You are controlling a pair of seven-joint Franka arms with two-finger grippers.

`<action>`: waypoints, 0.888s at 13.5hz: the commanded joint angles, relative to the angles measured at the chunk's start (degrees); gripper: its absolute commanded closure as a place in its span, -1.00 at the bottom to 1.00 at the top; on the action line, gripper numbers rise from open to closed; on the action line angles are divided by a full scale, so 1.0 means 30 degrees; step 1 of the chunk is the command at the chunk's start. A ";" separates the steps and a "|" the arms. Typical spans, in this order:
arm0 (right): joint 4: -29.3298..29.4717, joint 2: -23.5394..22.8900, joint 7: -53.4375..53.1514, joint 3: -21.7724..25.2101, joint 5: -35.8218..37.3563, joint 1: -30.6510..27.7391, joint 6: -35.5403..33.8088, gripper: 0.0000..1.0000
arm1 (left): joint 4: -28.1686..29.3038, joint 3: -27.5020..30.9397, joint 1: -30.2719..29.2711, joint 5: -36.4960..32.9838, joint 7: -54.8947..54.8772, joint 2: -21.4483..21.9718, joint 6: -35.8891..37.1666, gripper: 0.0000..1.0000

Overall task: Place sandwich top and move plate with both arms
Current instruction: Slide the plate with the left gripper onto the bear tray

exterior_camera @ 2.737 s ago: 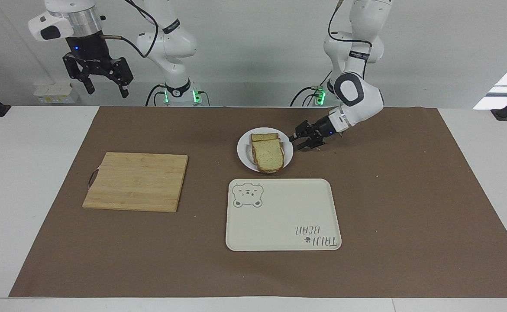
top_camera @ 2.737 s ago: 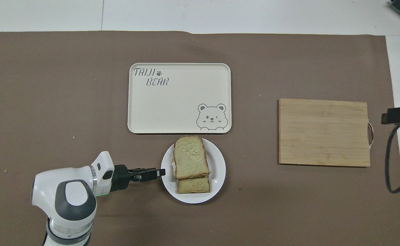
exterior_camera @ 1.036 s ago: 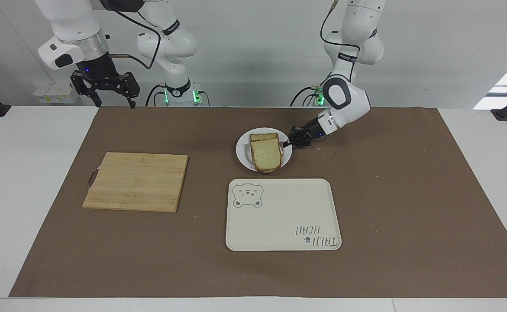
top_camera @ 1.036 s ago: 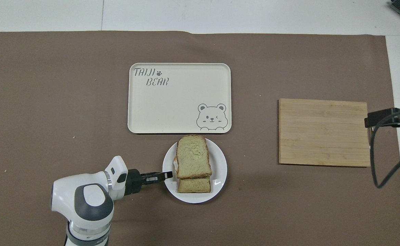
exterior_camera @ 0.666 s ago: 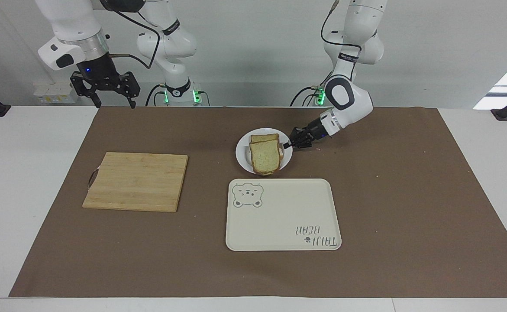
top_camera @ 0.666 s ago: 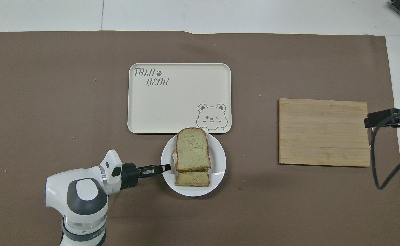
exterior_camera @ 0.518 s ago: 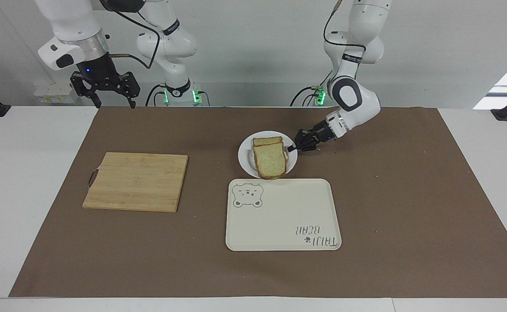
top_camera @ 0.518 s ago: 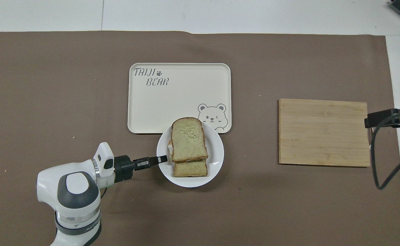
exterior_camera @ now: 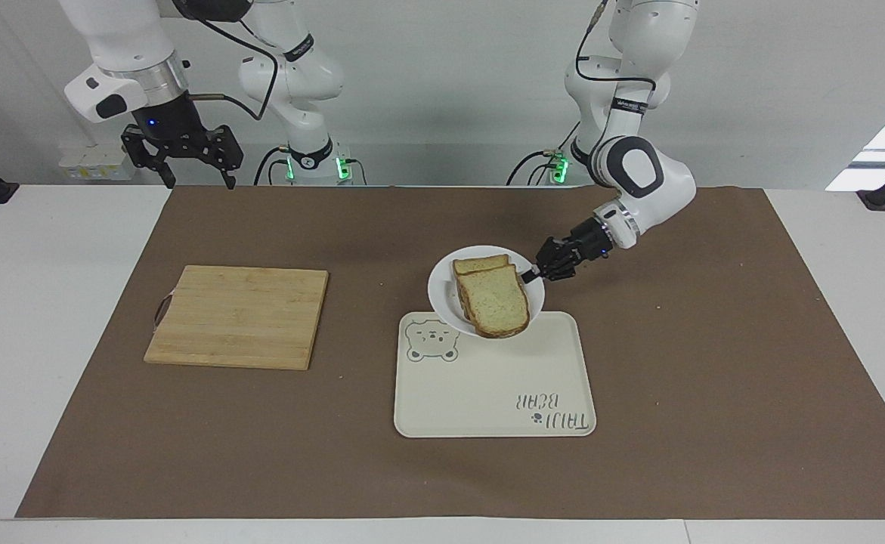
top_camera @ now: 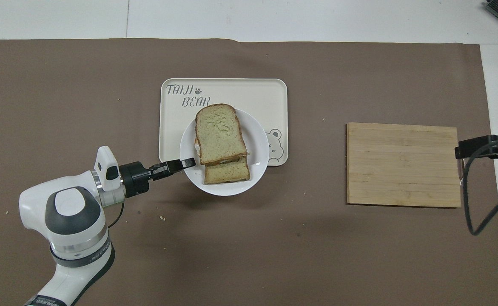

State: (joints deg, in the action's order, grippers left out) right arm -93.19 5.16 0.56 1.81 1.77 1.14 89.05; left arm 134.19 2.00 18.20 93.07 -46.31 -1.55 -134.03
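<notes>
The plate [exterior_camera: 442,296], a small round white dish carrying stacked bread, hangs tilted over the robot-side edge of a cream tray [exterior_camera: 487,393] at mid-table, held up by its rim. On the brown mat [exterior_camera: 714,363] covering the white table [exterior_camera: 34,302], the tray is the largest item near the middle, and its printed lettering reads "TAIJI BEAR" beside a paw mark, with a cartoon bear drawn in the corner diagonally across. A bamboo cutting board [exterior_camera: 236,316] lies flat toward the right arm's end of the table, well apart from the tray. The sandwich top [exterior_camera: 493,302], a plain tan slice with a brown crust, lies uppermost on the plate, offset over a lower slice [exterior_camera: 480,264] that pokes out on the robots' side. The left gripper [exterior_camera: 534,276] is clamped together on the plate's rim at the side toward the left arm's end, just beside the sandwich top. The right gripper [exterior_camera: 193,170] waits high over the right arm's end of the mat, jaws spread wide and holding nothing. The facing view shows the plate's tilt and the gap beneath it; the overhead view instead shows the plate [top_camera: 257,178] covering part of the bear, and catches only the tip of the right gripper [top_camera: 482,149] at its edge, by the cutting board.
</notes>
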 commanded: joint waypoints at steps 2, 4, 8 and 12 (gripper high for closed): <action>0.0008 0.0009 0.0430 -0.0104 -0.0386 -0.0261 0.0140 -1.00 | -0.3646 -0.0081 -0.0998 -0.2657 0.2422 -0.2465 0.0556 1.00; 0.0009 0.0009 0.0430 -0.0074 -0.0386 -0.0232 0.0139 -1.00 | -0.4969 -0.0081 -0.1086 -0.3627 0.3307 -0.3433 0.0497 1.00; 0.0009 0.0009 0.0430 -0.0075 -0.0386 -0.0232 0.0139 -1.00 | -0.5909 -0.0139 -0.1527 -0.4626 0.3337 -0.4782 0.0177 1.00; 0.0009 0.0009 0.0430 -0.0104 -0.0386 -0.0232 0.0140 -1.00 | -0.6173 -0.0286 -0.1234 -0.4976 0.3279 -0.5896 -0.0938 1.00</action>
State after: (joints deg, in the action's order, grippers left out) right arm -93.19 5.16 0.56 1.79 1.75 1.14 89.05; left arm 117.87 1.70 14.47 79.70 -37.53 -17.27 -135.67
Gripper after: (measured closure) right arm 0.000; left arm 0.952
